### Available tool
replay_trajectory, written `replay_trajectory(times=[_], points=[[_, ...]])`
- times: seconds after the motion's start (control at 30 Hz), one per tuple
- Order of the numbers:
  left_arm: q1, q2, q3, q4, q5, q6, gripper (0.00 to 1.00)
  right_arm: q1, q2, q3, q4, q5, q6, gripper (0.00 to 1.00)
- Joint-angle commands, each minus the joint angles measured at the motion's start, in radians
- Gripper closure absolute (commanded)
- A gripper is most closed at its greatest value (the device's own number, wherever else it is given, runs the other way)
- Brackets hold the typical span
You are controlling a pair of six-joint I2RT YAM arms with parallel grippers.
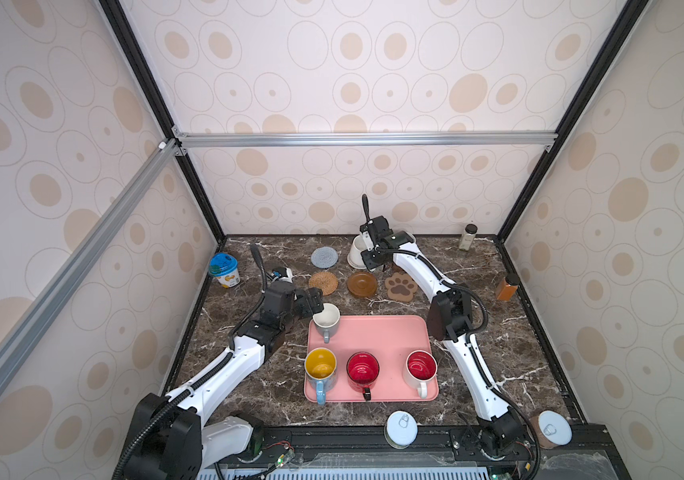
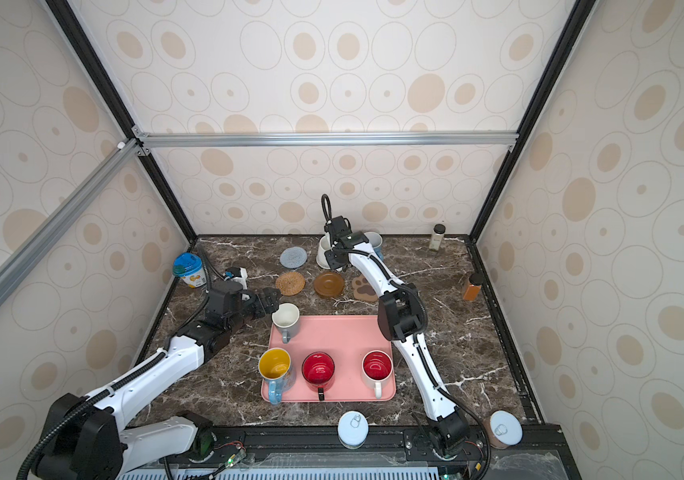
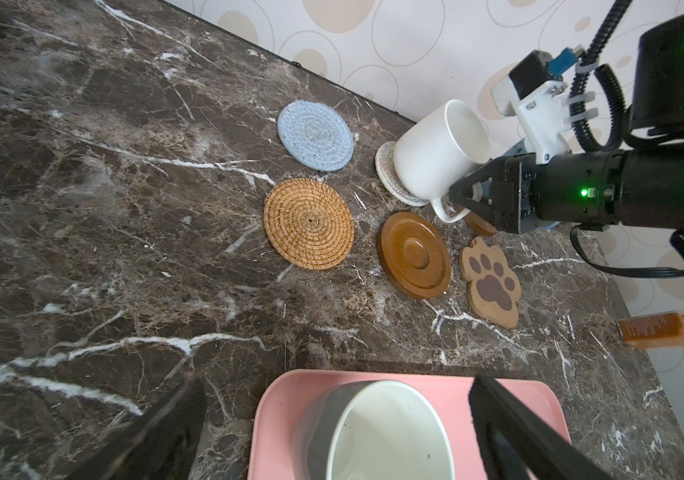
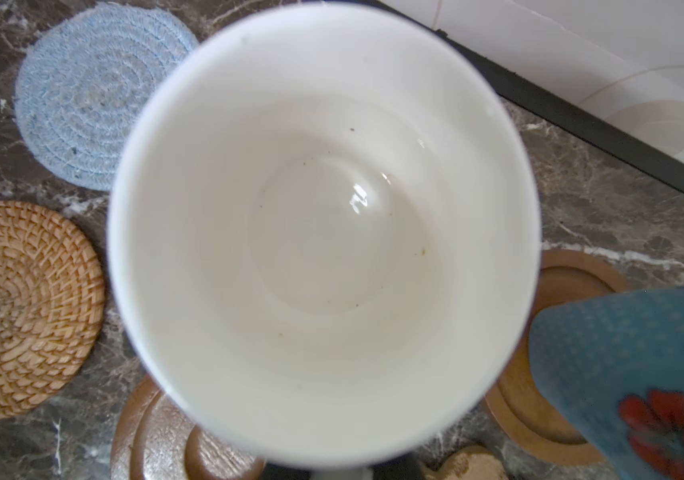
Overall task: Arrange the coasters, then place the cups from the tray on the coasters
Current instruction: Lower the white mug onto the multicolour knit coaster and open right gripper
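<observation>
the right jaws are clenched on the handle of the white mug [image 3: 435, 153], which leans tilted with its base on the cream coaster [image 3: 388, 174] beyond the tray [image 1: 390, 332]; i judge it not yet set down square. the left jaws stand released, straddling the grey mug [image 1: 326, 321] at the tray's far left corner, not gripping it. beyond the tray the light blue mug [image 2: 374, 243] sits on a wooden disc [image 4: 560, 291]. so the coasters look arranged, with one mug placed and one nearly. besides the grey mug, the tray holds the yellow-lined mug [image 1: 320, 368], red mug [image 1: 363, 370] and red-lined mug [image 1: 420, 368]. free beyond it: knit coaster [image 1: 324, 257], rattan coaster [image 1: 323, 282], second disc [image 1: 361, 284], paw coaster [image 1: 401, 286].
</observation>
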Motion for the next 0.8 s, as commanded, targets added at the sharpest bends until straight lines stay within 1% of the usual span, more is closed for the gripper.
replay_trajectory(times=[0.0, 0.37, 0.77], points=[[0.008, -0.019, -0.001, 0.002, -0.004, -0.007, 0.00, -0.002, 0.016, 0.045, 0.055, 0.009, -0.009, 0.85], [0.008, -0.023, -0.004, 0.000, -0.006, -0.009, 0.00, -0.006, 0.037, 0.044, 0.041, 0.004, -0.008, 0.83], [0.007, -0.024, -0.003, -0.001, -0.007, -0.013, 0.00, -0.007, 0.028, 0.033, 0.036, 0.003, 0.001, 0.69]])
